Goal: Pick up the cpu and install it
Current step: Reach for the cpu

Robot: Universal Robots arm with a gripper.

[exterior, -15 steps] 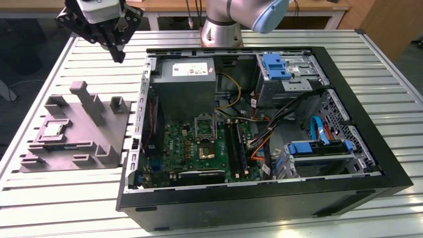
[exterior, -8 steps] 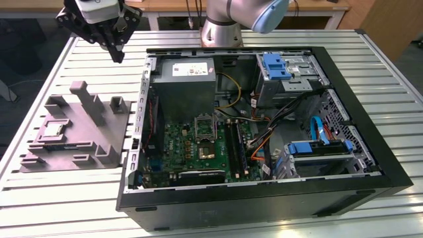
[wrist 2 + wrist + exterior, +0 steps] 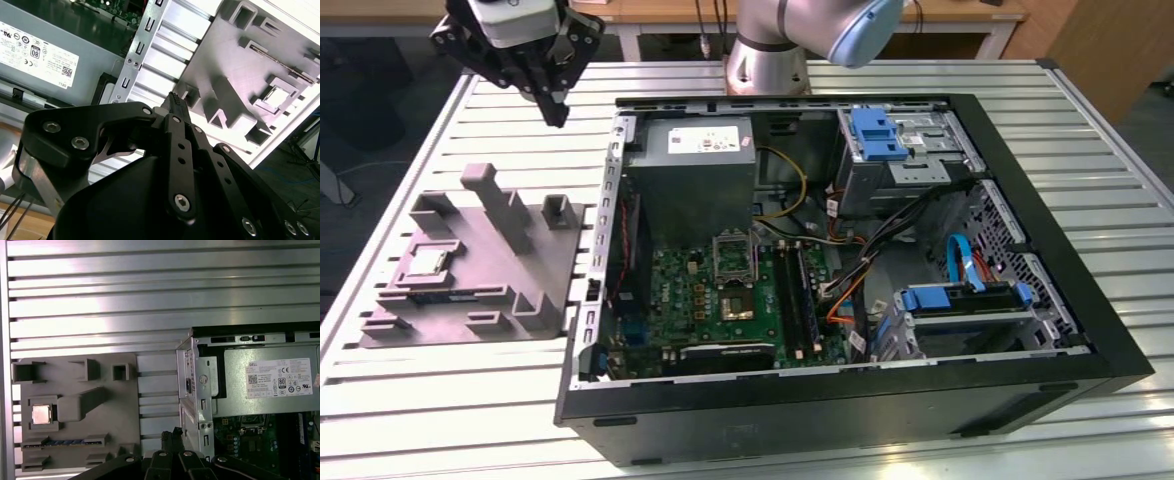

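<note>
The cpu (image 3: 427, 263) is a small silvery square lying flat in a recess of the grey tray (image 3: 480, 290), at the exterior view's left. It also shows in both wrist views as the cpu (image 3: 41, 414) and cpu (image 3: 276, 96), seated in the tray (image 3: 75, 390). My gripper (image 3: 562, 113) hangs high above the table beyond the tray, near the computer case's back left corner. Its black fingers (image 3: 174, 102) are shut with nothing between them. The green motherboard (image 3: 707, 300) lies inside the open case, with its metal-framed socket (image 3: 734, 258) near the middle.
The open black computer case (image 3: 1067, 300) fills the table's middle and right. Inside are a grey power-supply box (image 3: 700, 165), cables and blue drive brackets (image 3: 961, 300). The tray has tall upright posts (image 3: 500, 205). The ribbed metal table (image 3: 454, 400) ends close to the tray's left.
</note>
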